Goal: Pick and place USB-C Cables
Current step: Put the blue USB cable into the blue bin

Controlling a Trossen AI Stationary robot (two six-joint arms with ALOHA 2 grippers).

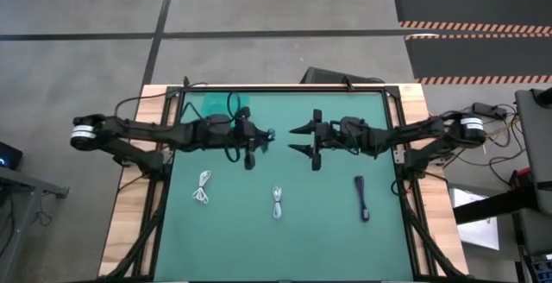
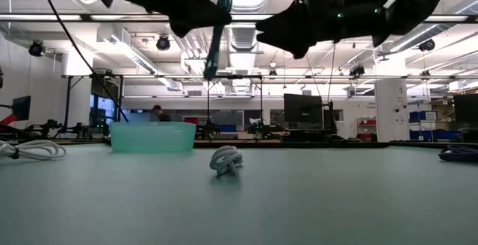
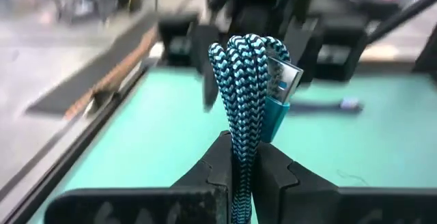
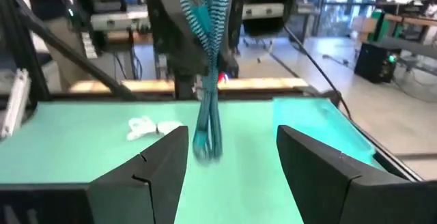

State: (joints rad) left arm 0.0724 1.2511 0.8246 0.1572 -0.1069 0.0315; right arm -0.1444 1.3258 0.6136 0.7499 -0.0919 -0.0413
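Braided in a teal-and-white herringbone weave, the teal cable [image 3: 244, 80] is sitting folded between the left gripper [image 3: 240, 166]'s dark fingers, which are clamping it tight, its flat metal plug showing beside the loops. From the low view it is hanging well above the green mat [image 1: 328, 231], a slim dangling bundle. The right gripper [image 1: 298, 140] is hovering just opposite, its blocky black jaws spread wide and holding nothing. On the mat are lying two coiled white cables [image 1: 203, 187] [image 1: 277, 202] and one straight navy cable [image 1: 362, 198]. A translucent teal bin [image 2: 152, 136] is standing at the far edge.
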